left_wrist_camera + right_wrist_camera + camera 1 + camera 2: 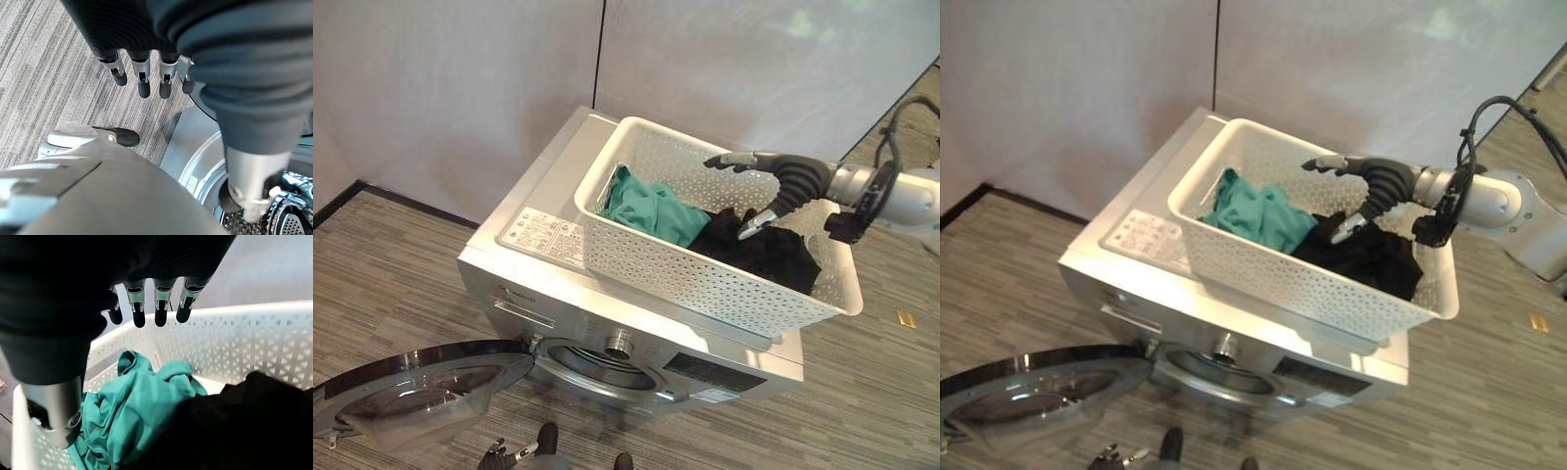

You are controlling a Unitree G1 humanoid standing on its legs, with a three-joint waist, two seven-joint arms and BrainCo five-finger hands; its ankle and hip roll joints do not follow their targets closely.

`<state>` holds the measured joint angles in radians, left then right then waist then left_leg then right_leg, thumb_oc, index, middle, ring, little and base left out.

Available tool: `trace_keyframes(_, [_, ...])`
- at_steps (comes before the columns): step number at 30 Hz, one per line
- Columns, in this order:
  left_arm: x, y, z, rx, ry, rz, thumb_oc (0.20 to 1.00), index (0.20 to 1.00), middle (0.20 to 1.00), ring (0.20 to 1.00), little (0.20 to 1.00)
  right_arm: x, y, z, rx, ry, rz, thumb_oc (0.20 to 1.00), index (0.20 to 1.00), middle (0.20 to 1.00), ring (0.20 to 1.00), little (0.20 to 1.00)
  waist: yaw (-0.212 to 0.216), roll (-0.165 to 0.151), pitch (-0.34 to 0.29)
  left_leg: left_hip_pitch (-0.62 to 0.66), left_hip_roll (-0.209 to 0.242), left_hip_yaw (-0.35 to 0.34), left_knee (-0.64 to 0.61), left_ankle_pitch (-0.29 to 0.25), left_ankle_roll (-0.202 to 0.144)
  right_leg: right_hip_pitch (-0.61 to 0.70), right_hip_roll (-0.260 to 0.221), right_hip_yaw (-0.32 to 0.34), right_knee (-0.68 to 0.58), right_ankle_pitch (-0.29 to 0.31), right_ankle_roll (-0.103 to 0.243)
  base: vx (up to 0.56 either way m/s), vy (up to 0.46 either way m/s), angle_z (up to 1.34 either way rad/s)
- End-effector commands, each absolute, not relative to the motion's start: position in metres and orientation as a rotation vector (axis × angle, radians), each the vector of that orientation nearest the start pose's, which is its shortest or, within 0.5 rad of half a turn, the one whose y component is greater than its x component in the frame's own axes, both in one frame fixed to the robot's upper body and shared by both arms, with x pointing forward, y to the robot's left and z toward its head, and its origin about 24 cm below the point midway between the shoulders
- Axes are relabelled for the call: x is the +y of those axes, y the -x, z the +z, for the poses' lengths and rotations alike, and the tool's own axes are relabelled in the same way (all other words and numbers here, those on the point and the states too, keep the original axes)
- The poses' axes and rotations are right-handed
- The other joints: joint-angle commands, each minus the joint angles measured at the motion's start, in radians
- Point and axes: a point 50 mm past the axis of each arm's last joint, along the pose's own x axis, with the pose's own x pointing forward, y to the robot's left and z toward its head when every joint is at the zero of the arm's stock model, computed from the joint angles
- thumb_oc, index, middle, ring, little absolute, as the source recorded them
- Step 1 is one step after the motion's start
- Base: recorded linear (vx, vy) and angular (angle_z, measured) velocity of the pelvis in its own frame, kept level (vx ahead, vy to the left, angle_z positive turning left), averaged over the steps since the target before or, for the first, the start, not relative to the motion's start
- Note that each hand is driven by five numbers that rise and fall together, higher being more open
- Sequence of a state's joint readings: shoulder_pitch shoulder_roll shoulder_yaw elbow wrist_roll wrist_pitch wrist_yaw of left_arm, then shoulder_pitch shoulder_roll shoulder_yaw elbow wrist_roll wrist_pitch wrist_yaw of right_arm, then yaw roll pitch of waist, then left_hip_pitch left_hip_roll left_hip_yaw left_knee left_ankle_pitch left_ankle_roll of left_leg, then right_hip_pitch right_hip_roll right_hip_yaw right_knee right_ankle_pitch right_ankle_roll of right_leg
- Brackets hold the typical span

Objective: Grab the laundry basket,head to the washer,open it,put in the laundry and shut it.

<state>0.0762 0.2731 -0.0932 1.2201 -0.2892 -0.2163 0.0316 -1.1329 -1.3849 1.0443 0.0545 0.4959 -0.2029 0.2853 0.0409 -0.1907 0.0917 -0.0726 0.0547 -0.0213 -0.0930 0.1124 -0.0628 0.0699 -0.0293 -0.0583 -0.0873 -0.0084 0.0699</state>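
Observation:
A white perforated laundry basket (pixel 705 284) stands on top of the silver washer (pixel 533 274). Inside it lie a teal cloth (pixel 651 211) and a black cloth (pixel 773 253). My right hand (pixel 775 174) hovers over the basket's far side, above the black cloth, open with fingers straight and the thumb pointing down close to the cloth. The right wrist view shows its fingers (pixel 146 306) above the teal cloth (pixel 142 406) and holding nothing. The washer's round door (pixel 421 387) is swung open to the lower left. My left hand (pixel 509 453) hangs low in front of the washer, fingers (pixel 143 81) relaxed and empty.
White partition walls (pixel 460 88) rise right behind the washer. Striped wood-look floor (pixel 391 264) lies on both sides. A small yellow item (pixel 907 316) lies on the floor at the right. The open door takes up the floor space at the washer's front left.

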Motion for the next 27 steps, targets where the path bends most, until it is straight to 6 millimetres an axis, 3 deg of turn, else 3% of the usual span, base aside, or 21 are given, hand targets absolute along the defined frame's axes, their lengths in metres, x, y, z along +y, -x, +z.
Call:
trace_keyframes(1, [0.255, -0.093, -0.149, 0.987, -0.09, 0.271, 1.0, 1.0, 1.0, 1.0, 1.0, -0.214, -0.314, 0.281, -0.287, 1.187, 0.601, 1.0, 1.0, 1.0, 1.0, 1.0, 0.043, -0.015, -0.003, 0.018, 0.056, -0.023, 0.006, -0.077, -0.039, -0.073, -0.09, -0.07, 0.0, 0.042, 0.089, -0.01, -0.001, 0.1])
trace_keyframes(12, [0.251, -0.101, -0.145, 0.924, -0.085, 0.257, 1.0, 1.0, 1.0, 1.0, 1.0, -0.211, -0.344, 0.275, -0.246, 1.145, 0.533, 1.0, 1.0, 1.0, 1.0, 1.0, 0.088, -0.007, 0.019, -0.01, 0.044, -0.053, 0.006, -0.066, -0.036, -0.084, -0.097, -0.095, 0.0, 0.046, 0.09, -0.01, 0.006, 0.09])
trace_keyframes(18, [0.251, -0.12, -0.137, 0.845, -0.076, 0.241, 1.0, 1.0, 1.0, 1.0, 1.0, -0.199, -0.373, 0.272, -0.215, 1.156, 0.462, 1.0, 1.0, 1.0, 1.0, 1.0, 0.16, -0.015, 0.067, -0.089, 0.021, -0.132, 0.006, -0.036, -0.034, -0.115, -0.099, -0.153, 0.0, 0.045, 0.085, -0.05, -0.017, 0.43])
trace_keyframes(21, [0.253, -0.127, -0.134, 0.827, -0.061, 0.253, 1.0, 1.0, 1.0, 1.0, 1.0, -0.205, -0.383, 0.262, -0.15, 1.209, 0.411, 1.0, 1.0, 1.0, 1.0, 1.0, 0.184, -0.026, 0.091, -0.121, 0.018, -0.157, 0.006, -0.025, -0.035, -0.132, -0.097, -0.171, 0.0, 0.046, 0.083, -0.05, -0.032, 0.29])
trace_keyframes(24, [0.257, -0.134, -0.131, 0.813, -0.068, 0.259, 1.0, 1.0, 1.0, 1.0, 1.0, -0.224, -0.392, 0.243, -0.009, 1.294, 0.339, 1.0, 1.0, 1.0, 1.0, 1.0, 0.2, -0.037, 0.109, -0.139, 0.015, -0.179, 0.006, -0.019, -0.036, -0.138, -0.092, -0.181, 0.0, 0.042, 0.079, -0.02, -0.04, 0.09])
trace_keyframes(27, [0.259, -0.138, -0.129, 0.809, -0.079, 0.259, 1.0, 1.0, 1.0, 1.0, 1.0, -0.227, -0.396, 0.226, 0.067, 1.364, 0.334, 1.0, 1.0, 1.0, 1.0, 1.0, 0.204, -0.045, 0.119, -0.146, 0.013, -0.19, 0.006, -0.017, -0.036, -0.139, -0.087, -0.189, 0.0, 0.037, 0.074, -0.01, -0.024, 0.2])
